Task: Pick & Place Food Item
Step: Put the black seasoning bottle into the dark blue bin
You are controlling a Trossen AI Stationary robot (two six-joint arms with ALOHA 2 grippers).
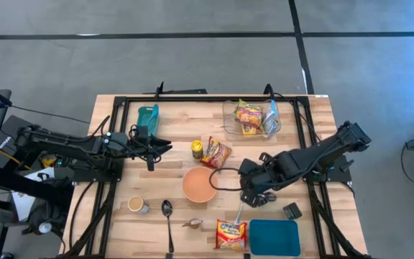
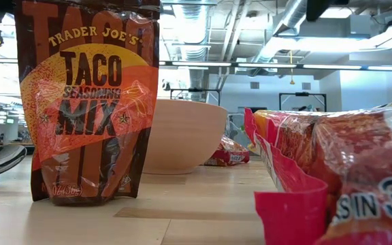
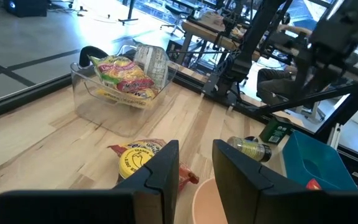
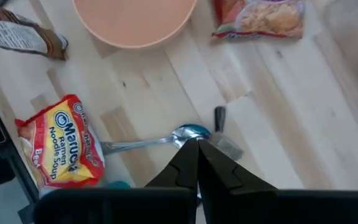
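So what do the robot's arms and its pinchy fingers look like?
Both arms are dark, almost black, built from chunky jointed segments with thin black cables running along them. The left gripper has two flat, blocky black fingers with squared tips. The right gripper has matching black fingers narrowing to a point.

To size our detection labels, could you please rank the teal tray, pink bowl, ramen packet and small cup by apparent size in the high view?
1. teal tray
2. pink bowl
3. ramen packet, close behind the bowl
4. small cup

colours on the pale wood table point(image 1: 315, 115)

a peach bowl point(image 1: 199, 185) sits beside the black right gripper point(image 1: 251, 199), a yellow-and-red ramen packet point(image 1: 231, 234) and teal tray point(image 1: 274, 237) below it; an orange-and-brown taco mix pouch point(image 2: 88, 102) stands in front of the bowl.
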